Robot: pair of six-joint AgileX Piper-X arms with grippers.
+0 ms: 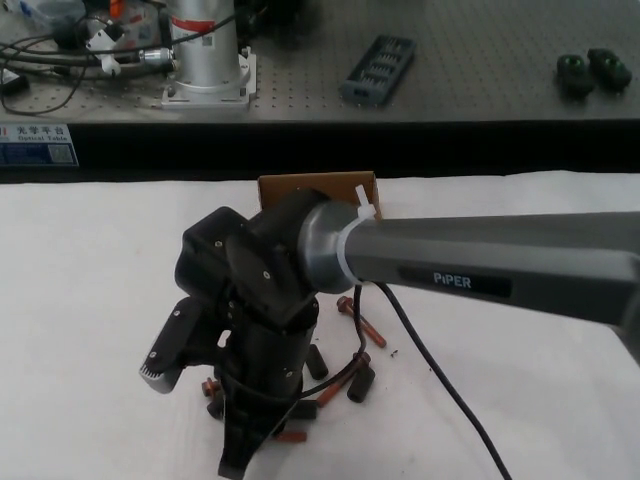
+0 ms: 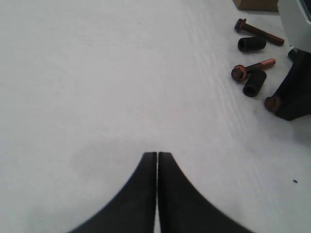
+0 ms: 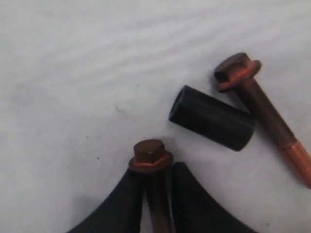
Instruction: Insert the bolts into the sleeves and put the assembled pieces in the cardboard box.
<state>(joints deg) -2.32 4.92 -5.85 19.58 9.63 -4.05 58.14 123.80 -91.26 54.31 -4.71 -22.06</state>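
Observation:
My right gripper (image 3: 158,177) is part open around a copper-coloured bolt (image 3: 151,156), whose hex head sticks out past the fingertips just above the white cloth. Beside it lie a black sleeve (image 3: 212,118) and another bolt (image 3: 262,104). In the high view the right arm comes in from the right, its gripper (image 1: 240,450) pointing down among scattered bolts (image 1: 362,322) and sleeves (image 1: 360,383). My left gripper (image 2: 157,158) is shut with nothing in it, over bare cloth. Off to its side lie two bolts (image 2: 257,33) (image 2: 252,68) and two sleeves (image 2: 251,43) (image 2: 254,82). The cardboard box (image 1: 280,188) stands behind the right arm.
A white cloth (image 1: 90,300) covers the table. Behind it a dark bench carries a metal post (image 1: 205,50), cables (image 1: 60,50), a black tray (image 1: 378,68) and two dark knobs (image 1: 592,72). A corner of the box (image 2: 255,5) shows in the left wrist view.

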